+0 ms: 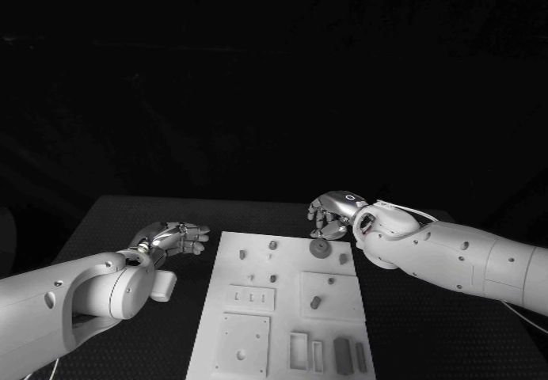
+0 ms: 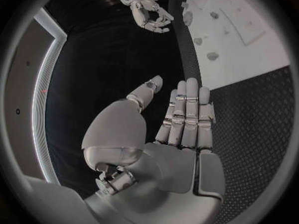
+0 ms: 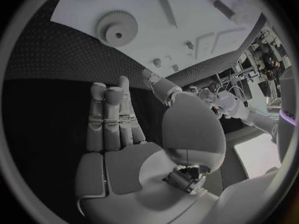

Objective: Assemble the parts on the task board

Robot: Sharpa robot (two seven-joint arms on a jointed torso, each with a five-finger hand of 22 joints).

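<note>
Head view: task board [image 1: 229,332] edges flanked by empty hands.

My left robot hand [image 1: 173,237] has bare counter [image 1: 149,214] beside the task board [image 1: 286,317], and my right robot hand [image 1: 331,214] hangs near the far edge, with the round gear [image 1: 321,248] just below it.

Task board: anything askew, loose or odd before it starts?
Nothing stands out. The task board lies flat on the table, the gear sits flat near its far right corner, and both the left robot hand and right robot hand are open, holding nothing.
</note>
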